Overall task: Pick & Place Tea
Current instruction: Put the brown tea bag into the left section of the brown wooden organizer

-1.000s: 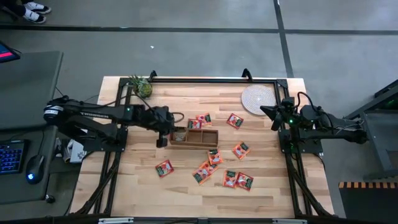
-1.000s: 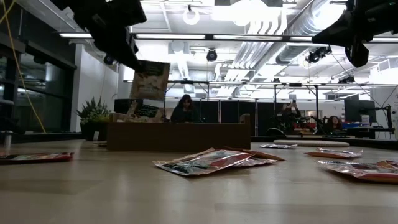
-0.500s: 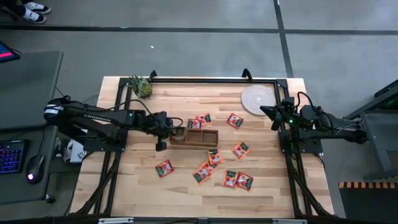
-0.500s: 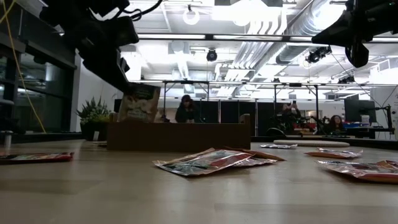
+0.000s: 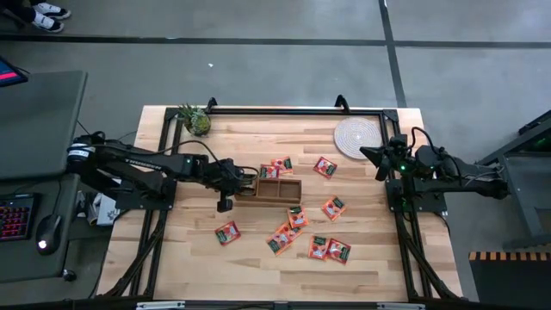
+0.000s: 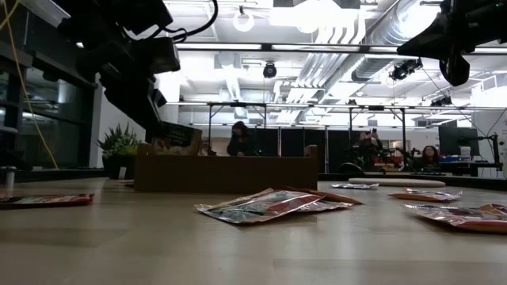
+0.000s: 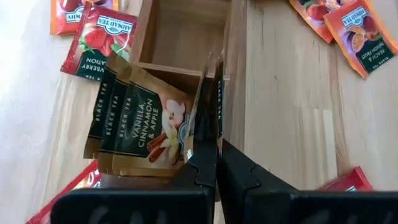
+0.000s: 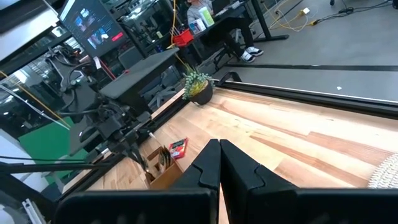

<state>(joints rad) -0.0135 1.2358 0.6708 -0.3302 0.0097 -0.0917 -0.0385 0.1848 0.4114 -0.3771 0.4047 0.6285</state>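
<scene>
A long brown wooden box (image 5: 269, 189) lies mid-table. My left gripper (image 5: 242, 182) hangs over the box's left compartment (image 7: 180, 37), shut on a brown tea sachet (image 6: 176, 140) that dips into it. Three more brown sachets (image 7: 140, 121) lean inside that compartment. Orange-red tea sachets lie flat on the table: one (image 5: 227, 232) near the box, several (image 5: 297, 232) toward the near right, and others (image 5: 325, 167) past the box. My right gripper (image 5: 366, 155) waits shut above the table's right side, touching nothing. My left gripper pinches the sachet's upper edge (image 7: 204, 146) between its two fingers. The fingers slant down from the table's left side. The sachet hangs upright, edge-on to the wrist camera, and its lower part is behind the box's near wall (image 6: 226, 172).
A small potted plant (image 5: 196, 120) stands at the far left corner and a round pale woven mat (image 5: 355, 136) at the far right. Black frame rails (image 5: 275, 110) run along the table's edges. People sit in the room beyond the table (image 6: 238, 138).
My left gripper has gone down toward the box, still shut on the brown sachet. A second ago the sachet hung clear above the box's rim. Now its lower part has sunk behind the box wall, into the left compartment.
</scene>
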